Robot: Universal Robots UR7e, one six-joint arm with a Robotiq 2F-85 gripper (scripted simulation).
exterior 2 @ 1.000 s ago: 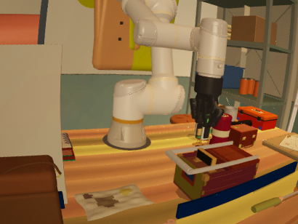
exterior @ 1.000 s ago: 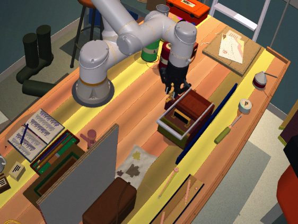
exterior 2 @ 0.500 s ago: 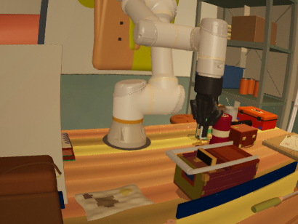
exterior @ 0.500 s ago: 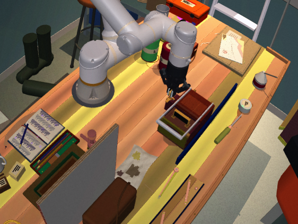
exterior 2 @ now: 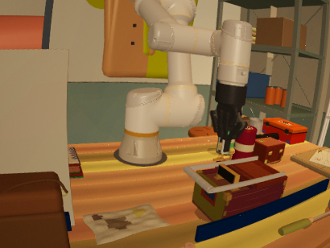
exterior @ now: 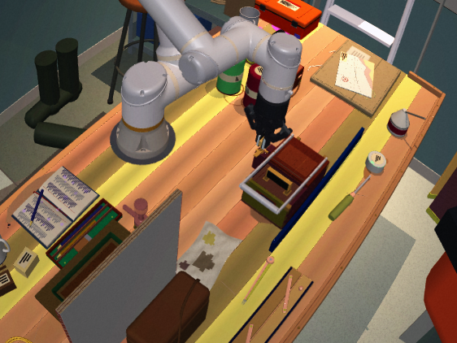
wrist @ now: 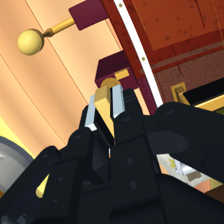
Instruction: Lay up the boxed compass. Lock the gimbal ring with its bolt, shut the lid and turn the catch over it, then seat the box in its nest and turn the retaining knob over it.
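The red-brown compass box (exterior: 289, 170) (exterior 2: 241, 183) sits mid-bench inside an olive nest (exterior: 264, 205) with a white frame (exterior: 284, 174) around its top. Its lid looks closed, with a dark, brass-edged catch (exterior: 277, 177) (exterior 2: 227, 172) on top. On the box's robot-facing side a maroon block carries a brass retaining knob (wrist: 104, 106) (exterior: 258, 151). A second maroon block further along holds a brass rod with a ball end (wrist: 30, 41). My gripper (wrist: 108, 108) (exterior: 262, 142) (exterior 2: 223, 149) points down at that side of the box. It is closed on the brass wing of the retaining knob.
Behind the box stand a red cylinder (exterior 2: 245, 141), a green can (exterior: 231, 79) and a small brown chest (exterior 2: 269, 149). A long dark-blue bar (exterior: 321, 183) lies along the box's outer side. A green-handled screwdriver (exterior: 345, 201), a stained cloth (exterior: 207, 252) and an upright grey board (exterior: 122, 268) lie nearer.
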